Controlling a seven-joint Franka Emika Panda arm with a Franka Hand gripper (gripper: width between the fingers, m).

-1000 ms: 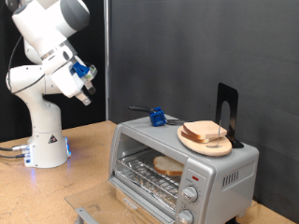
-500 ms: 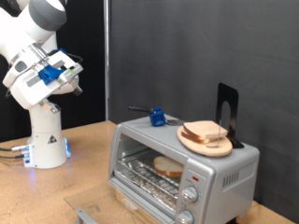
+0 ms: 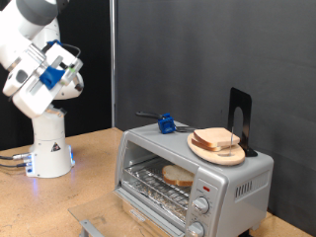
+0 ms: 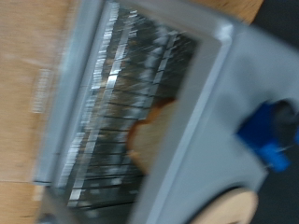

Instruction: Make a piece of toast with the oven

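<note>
A round wooden plate (image 3: 218, 149) carries bread slices. Beside it stands a black bookend-like stand (image 3: 241, 120). A blue-handled tool (image 3: 164, 122) lies near the plate.

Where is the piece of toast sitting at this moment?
In the exterior view, the piece of toast lies on the wire rack inside the oven, at lower right, below the wooden plate on top.

Swung further toward the exterior view's left and a little higher, gripper (image 3: 71, 61) now pulled in closer above the robot base (image 3: 46, 158)
</note>
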